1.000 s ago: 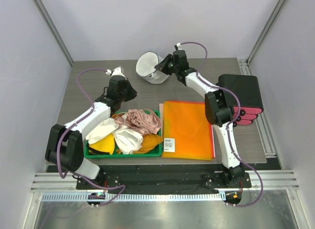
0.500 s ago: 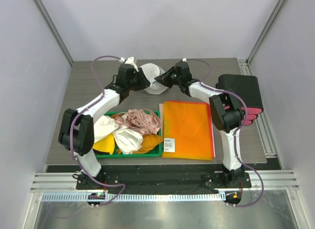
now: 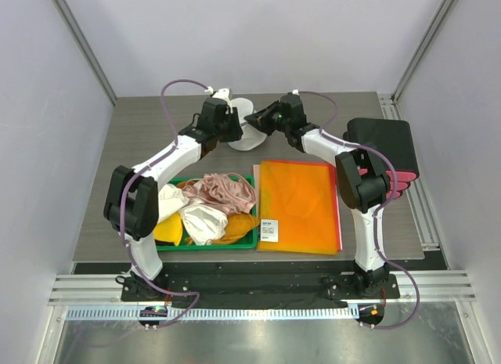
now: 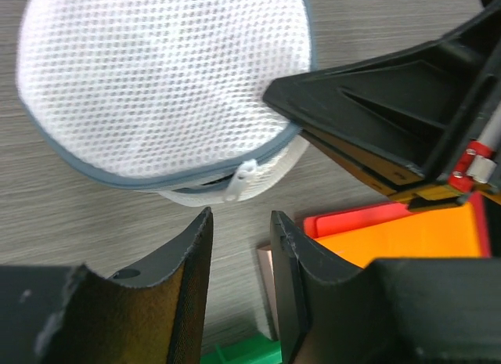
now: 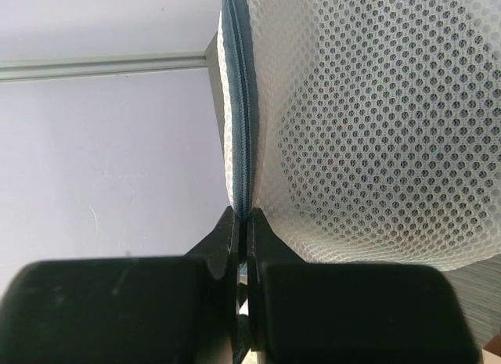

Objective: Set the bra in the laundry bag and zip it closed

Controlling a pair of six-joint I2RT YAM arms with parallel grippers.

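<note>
Zipping judged in hand: laundry bag (image 3: 249, 135), upper centre, is clamped at rim by right end effector (image 5: 243, 221). Just short of zipper pull (image 4: 241, 178), left end effector (image 4: 240, 223) is parted narrowly, empty. No bra is seen; presumably bagged. Pull must be gripped, drawn round.

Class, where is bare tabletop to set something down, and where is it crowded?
Bare table lies far left, between the wall and left arm, beyond the green tray. Crowded: that tray, the orange folder, around the laundry bag.
</note>
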